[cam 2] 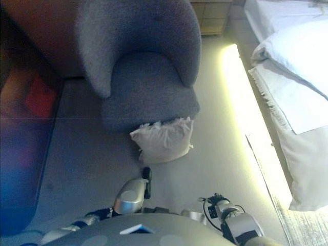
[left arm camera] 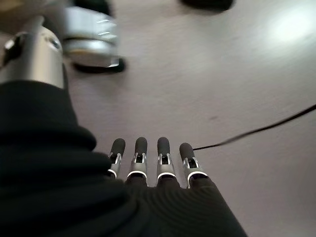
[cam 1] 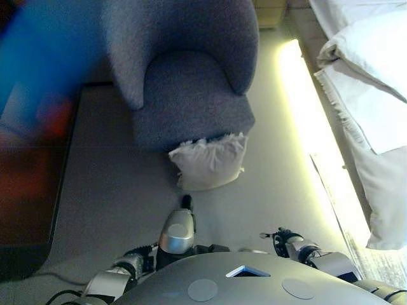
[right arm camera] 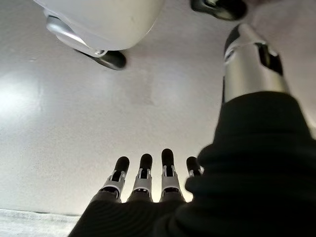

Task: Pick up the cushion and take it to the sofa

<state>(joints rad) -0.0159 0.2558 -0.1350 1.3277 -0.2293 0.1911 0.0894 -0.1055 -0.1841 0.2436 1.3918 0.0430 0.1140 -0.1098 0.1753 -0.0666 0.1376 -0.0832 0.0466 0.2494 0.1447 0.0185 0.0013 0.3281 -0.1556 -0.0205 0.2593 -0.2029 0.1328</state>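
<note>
A pale cream cushion (cam 1: pixel 208 162) with a ruffled top edge stands on the floor, leaning against the front of a grey upholstered sofa chair (cam 1: pixel 191 95). It also shows in the right eye view (cam 2: pixel 163 139). My left hand (left arm camera: pixel 163 158) hangs low at my side, fingers straight, over bare floor and holding nothing. My right hand (right arm camera: pixel 144 173) hangs the same way on the other side, fingers straight and empty. Both hands are well short of the cushion.
A bed (cam 1: pixel 375 95) with white bedding and pillows runs along the right, with a bright light strip (cam 1: pixel 305 108) at its base. A dark low piece of furniture (cam 1: pixel 25 190) stands on the left. Pale floor (cam 1: pixel 114 184) lies between me and the sofa chair.
</note>
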